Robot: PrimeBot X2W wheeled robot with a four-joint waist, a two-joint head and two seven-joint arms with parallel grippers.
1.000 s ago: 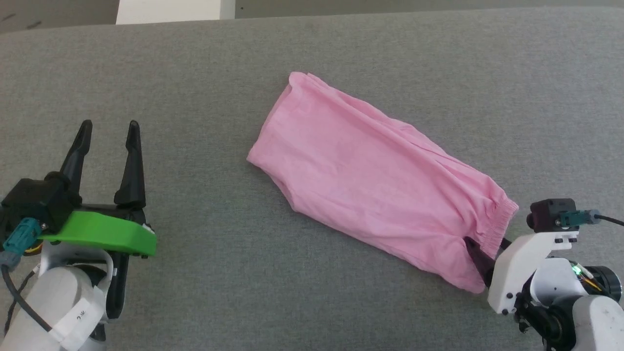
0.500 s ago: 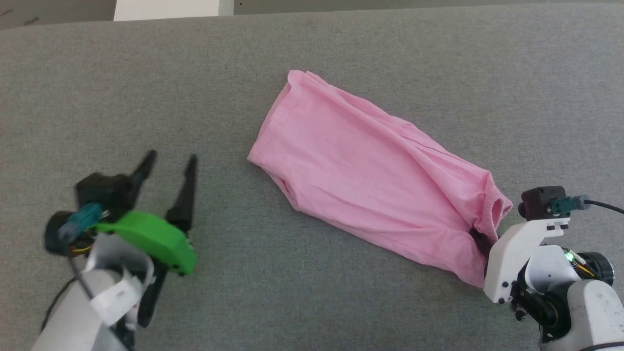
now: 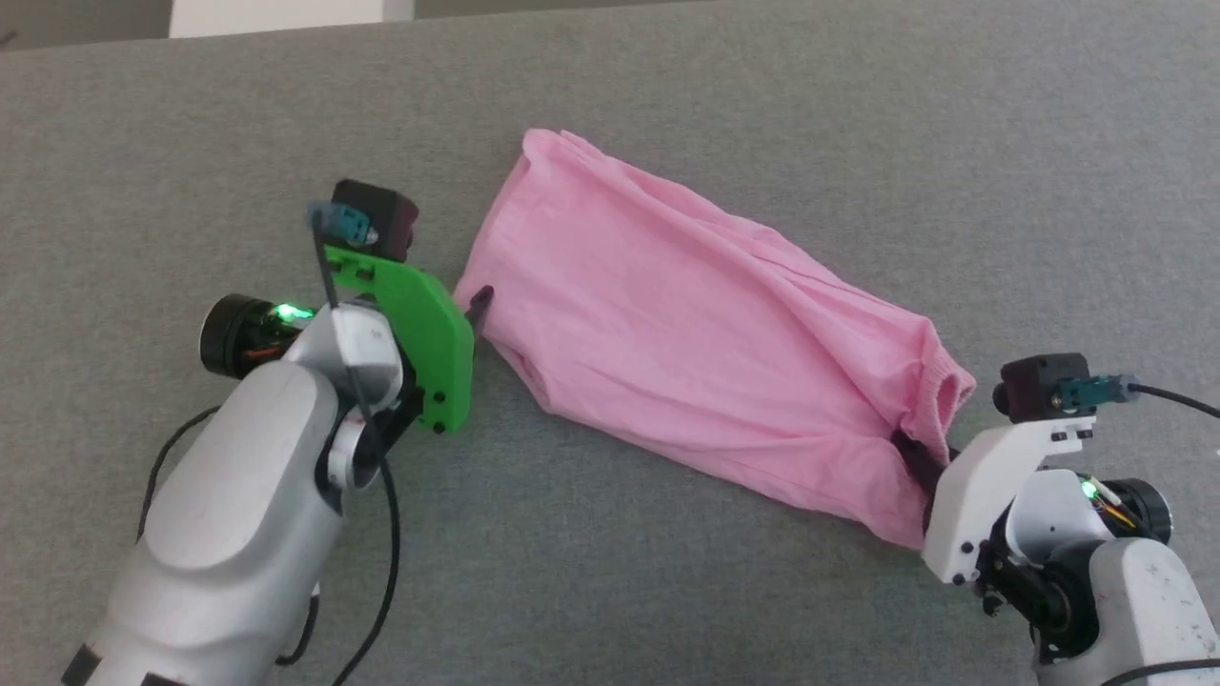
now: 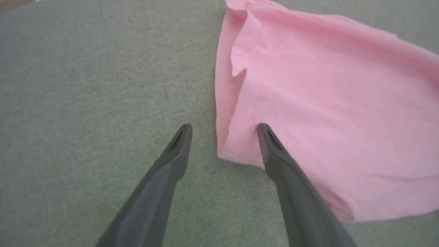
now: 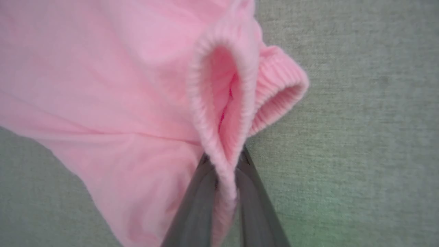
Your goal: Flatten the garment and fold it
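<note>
Pink garment [image 3: 686,333] is lying stretched slantwise across the grey counter [image 3: 610,591], its hemmed end pointing up-left in the head view and its ribbed waistband [image 5: 200,113] sitting at the lower right. The right pincer [image 5: 224,161] is pinching that waistband, its fingers pressed together on the elastic edge, which is bunching into an open loop. The left pincer [image 4: 224,127] is hovering spread at the opposite end, one finger over the garment's near corner and the other over bare counter. Whether it is touching the cloth cannot be told.

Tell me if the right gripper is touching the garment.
Touching: the right wrist view shows the right gripper shut on the ribbed edge of the pink garment.
</note>
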